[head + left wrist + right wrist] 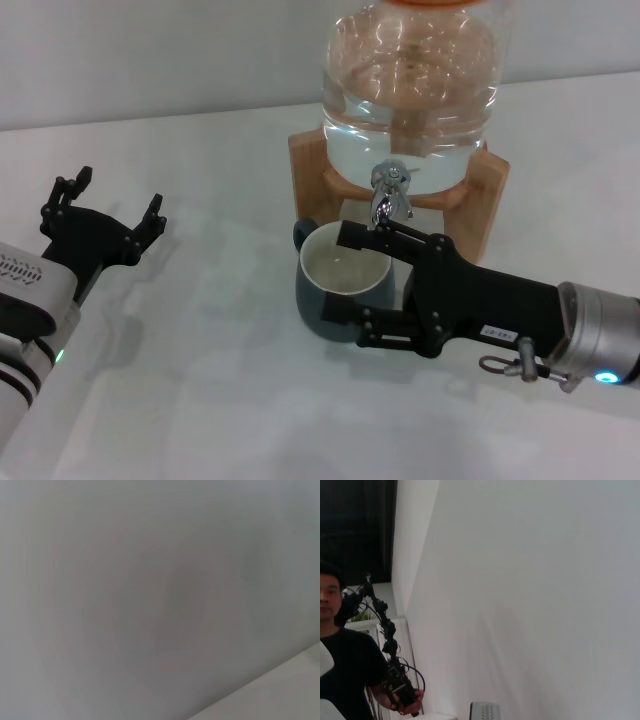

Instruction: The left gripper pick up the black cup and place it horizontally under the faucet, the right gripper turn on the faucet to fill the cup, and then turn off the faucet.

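the black cup (342, 282) stood upright on the white table (220, 380), directly under the faucet (391, 193). my right gripper (338, 275) reached in from the right, its fingers spread above the cup, one beside the spout. my left gripper (112, 203) hung well apart at the left, fingers spread, holding nothing.

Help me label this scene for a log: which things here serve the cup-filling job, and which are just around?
Job: black cup under the faucet; right gripper above the cup; left gripper, jaws open, off to the left.

Around: clear water jar, wooden stand, white table, a person in the right wrist view.
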`<state>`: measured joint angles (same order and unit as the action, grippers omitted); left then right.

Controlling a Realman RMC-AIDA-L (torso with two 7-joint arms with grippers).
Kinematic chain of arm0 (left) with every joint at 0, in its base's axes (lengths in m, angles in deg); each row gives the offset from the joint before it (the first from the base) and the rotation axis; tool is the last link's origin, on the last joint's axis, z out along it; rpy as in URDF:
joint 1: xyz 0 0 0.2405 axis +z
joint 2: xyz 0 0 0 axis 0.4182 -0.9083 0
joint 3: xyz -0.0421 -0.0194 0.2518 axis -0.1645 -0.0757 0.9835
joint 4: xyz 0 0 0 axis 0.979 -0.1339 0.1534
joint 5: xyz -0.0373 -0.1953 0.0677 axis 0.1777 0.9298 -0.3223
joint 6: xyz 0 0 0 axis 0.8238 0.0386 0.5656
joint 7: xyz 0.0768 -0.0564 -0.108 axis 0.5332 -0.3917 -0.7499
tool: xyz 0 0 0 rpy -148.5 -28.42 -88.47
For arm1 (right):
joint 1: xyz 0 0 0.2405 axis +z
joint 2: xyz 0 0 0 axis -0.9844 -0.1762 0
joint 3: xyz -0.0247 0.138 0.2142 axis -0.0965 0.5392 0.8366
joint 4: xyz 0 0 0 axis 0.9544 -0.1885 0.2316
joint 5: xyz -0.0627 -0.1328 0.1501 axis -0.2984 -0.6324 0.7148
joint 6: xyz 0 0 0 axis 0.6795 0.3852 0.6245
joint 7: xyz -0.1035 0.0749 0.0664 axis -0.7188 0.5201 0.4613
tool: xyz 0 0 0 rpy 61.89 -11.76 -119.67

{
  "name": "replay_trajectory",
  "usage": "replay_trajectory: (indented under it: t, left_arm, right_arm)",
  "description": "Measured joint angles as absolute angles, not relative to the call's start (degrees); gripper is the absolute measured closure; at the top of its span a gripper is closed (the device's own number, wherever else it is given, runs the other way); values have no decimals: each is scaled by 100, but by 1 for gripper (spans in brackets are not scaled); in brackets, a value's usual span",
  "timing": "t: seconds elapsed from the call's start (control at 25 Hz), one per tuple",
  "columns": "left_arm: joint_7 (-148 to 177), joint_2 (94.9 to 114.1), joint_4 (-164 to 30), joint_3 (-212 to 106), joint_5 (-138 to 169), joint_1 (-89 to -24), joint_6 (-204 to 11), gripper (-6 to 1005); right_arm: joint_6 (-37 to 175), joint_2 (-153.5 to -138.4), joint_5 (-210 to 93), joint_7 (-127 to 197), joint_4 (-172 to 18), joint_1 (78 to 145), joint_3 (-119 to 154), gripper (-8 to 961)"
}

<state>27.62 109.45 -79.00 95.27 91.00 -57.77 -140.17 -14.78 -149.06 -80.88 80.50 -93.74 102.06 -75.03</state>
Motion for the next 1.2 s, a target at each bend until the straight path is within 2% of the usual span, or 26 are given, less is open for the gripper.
replay_trajectory:
  t: [1.2]
  left_arm:
    - [2758, 10945, -7909, 9528, 9029, -5768, -14017, 118]
  right_arm:
    - [-788, -14857, -7886, 8123, -9480, 10227, -7452, 85]
